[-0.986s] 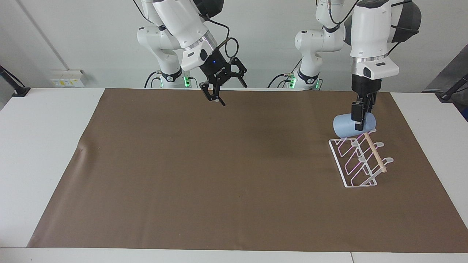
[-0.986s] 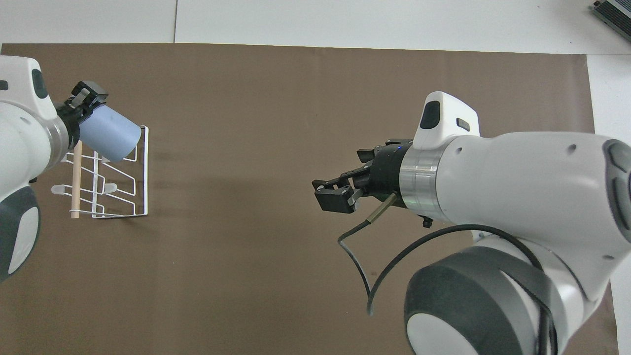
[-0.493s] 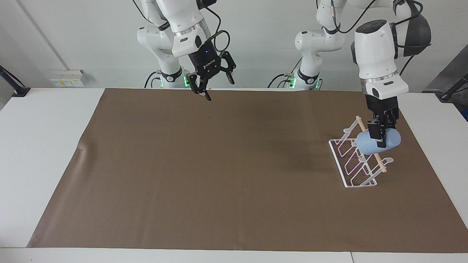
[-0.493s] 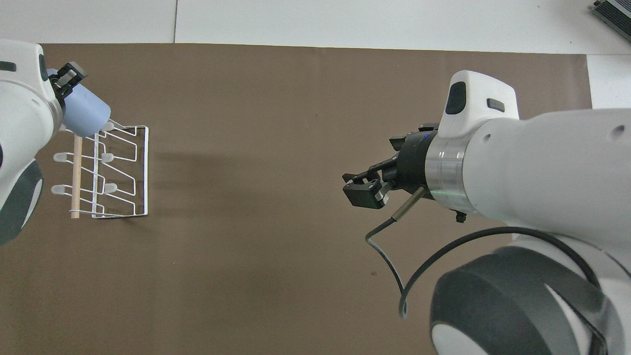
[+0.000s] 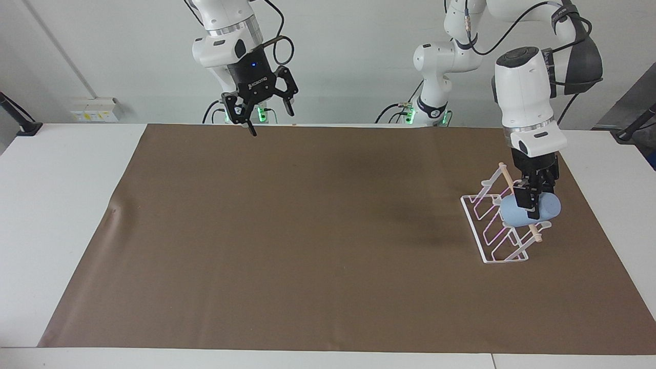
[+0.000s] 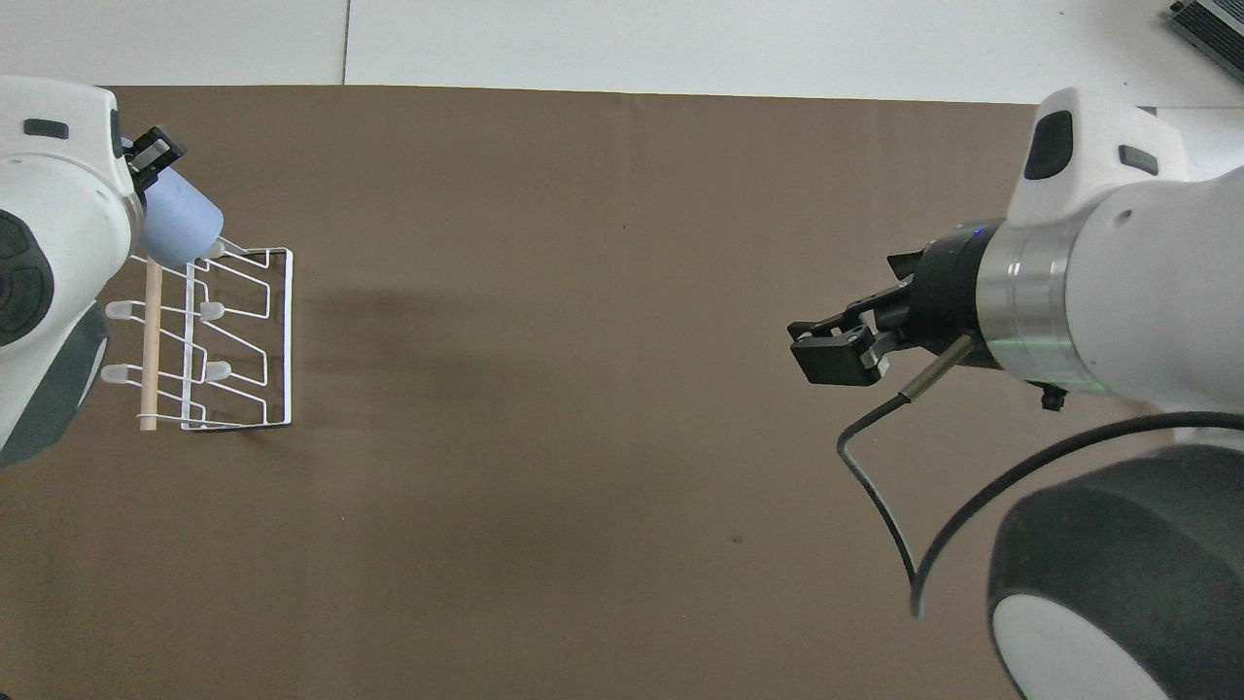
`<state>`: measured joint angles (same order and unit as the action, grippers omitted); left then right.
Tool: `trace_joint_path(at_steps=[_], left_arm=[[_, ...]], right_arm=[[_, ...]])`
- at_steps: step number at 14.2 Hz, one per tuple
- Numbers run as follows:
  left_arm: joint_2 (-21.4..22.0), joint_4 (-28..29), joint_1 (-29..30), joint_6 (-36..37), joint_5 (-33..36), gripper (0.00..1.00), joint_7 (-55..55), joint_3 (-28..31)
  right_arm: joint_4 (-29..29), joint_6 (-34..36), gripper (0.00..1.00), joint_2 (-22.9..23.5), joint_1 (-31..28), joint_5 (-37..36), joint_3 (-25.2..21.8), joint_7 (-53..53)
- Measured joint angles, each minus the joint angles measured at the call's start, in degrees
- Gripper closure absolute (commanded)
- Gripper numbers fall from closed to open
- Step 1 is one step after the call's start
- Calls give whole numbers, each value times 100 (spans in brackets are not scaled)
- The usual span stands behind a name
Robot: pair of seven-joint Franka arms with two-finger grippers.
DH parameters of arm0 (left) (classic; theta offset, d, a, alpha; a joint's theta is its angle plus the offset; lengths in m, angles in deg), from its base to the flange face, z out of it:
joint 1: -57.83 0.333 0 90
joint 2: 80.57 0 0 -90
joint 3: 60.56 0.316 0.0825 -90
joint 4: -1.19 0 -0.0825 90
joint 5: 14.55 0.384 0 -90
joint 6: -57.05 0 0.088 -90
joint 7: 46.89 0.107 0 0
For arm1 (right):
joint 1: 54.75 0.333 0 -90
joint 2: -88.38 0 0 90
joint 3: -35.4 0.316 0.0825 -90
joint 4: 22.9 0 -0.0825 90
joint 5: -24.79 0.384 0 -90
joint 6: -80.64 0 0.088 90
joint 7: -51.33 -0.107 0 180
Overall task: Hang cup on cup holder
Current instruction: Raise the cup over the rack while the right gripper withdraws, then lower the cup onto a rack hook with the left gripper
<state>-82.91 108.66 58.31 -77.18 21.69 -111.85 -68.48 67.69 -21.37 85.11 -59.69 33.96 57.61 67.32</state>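
the only lettering is a white brand mark on the black body of the right claw (image 5: 265, 110); it seems to read "robotiq".

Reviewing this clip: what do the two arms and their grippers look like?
Both arms are glossy white with dark grey joint caps and a silver ring at the wrist. The right gripper is black and open-framed, with white lettering, a small blue light and a looping black cable. The left gripper is black and narrower, below a white wrist block. Green lights glow at both bases.
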Motion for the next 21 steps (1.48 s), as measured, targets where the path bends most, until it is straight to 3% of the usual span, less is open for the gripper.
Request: trace_joint_path(at_steps=[10, 14, 17, 18, 19, 20, 21], left_arm=[[-99, 475, 57, -429, 487, 100, -515, -18], [-103, 661, 57, -516, 517, 100, -615, -18], [-104, 800, 57, -586, 662, 100, -671, -17], [-104, 830, 58, -609, 670, 90, -677, -17], [-104, 851, 59, -627, 673, 58, -679, -17], [-103, 861, 59, -647, 677, 15, -680, -17], [-103, 871, 59, -665, 683, 0, -680, -17]], right_arm=[[-65, 978, 0, 11, -14, -1017, -1103, -291], [-50, 1074, 0, 12, -9, -1062, -1553, -315], [45, 1075, 0, 22, 1, -1062, -1620, -316], [96, 1073, 0, 23, 10, -1062, -1654, -321], [152, 1054, 0, 28, 12, -1062, -1713, -322], [214, 997, 0, 32, 11, -1062, -1775, -322], [282, 939, 0, 37, 11, -1062, -1825, -322]])
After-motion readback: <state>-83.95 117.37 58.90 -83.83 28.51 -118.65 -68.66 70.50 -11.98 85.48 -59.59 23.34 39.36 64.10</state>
